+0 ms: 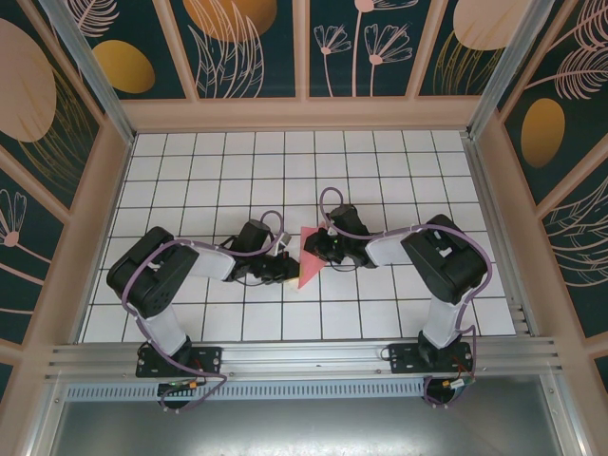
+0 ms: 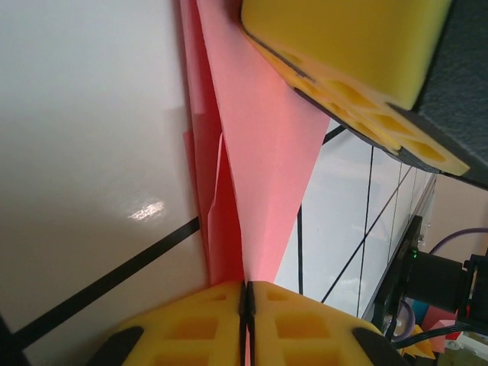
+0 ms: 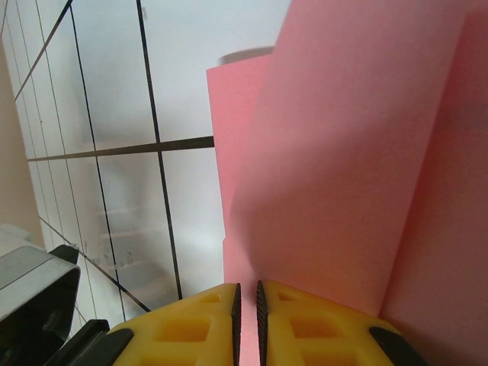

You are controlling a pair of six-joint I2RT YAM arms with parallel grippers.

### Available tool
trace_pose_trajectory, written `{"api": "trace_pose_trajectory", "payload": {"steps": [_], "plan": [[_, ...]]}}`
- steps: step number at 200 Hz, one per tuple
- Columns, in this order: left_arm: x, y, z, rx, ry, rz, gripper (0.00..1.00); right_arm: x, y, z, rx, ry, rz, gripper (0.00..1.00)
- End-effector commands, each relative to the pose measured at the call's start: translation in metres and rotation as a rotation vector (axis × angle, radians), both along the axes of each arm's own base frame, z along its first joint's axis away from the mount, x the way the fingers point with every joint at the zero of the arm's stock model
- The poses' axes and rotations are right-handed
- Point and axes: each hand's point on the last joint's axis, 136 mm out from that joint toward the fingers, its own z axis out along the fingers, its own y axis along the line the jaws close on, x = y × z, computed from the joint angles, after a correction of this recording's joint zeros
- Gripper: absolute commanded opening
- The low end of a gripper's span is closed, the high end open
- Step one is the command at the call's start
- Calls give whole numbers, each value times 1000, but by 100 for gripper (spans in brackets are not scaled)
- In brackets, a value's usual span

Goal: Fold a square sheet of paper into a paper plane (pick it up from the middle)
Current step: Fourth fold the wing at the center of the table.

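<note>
We see the paper plane (image 1: 310, 256) held mid-worktop (image 1: 380, 171) — left jaws clamped on its narrow end, right jaws part open over the paper — with open grid tiles (image 1: 218, 161) all around.

We are seeing the pink paper (image 2: 267, 152) looking thin, matt and creased. Beneath it the white table (image 2: 91, 114) is gleaming glossy and smooth. Touching the paper, the left gripper (image 2: 246, 297) is showing matt yellow plastic.
</note>
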Motion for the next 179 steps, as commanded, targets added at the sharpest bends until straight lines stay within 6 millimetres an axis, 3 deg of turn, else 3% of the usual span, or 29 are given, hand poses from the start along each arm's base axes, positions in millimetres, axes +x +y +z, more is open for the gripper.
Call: {"api": "trace_pose_trajectory", "payload": {"steps": [1, 42, 102, 156, 179], "plan": [[-28, 24, -32, 138, 117, -10, 16, -17, -22, -44, -145, 94, -19, 18], [-35, 27, -33, 160, 124, -37, 19, -16, -22, -44, -148, 94, -20, 18], [-42, 32, -37, 190, 126, -46, 7, -19, -24, -47, -156, 100, -23, 18], [-49, 32, -37, 194, 140, -77, 9, -20, -26, -50, -163, 104, -25, 18], [-51, 44, -42, 267, 136, -67, 7, -20, -26, -50, -169, 104, -29, 18]]}}
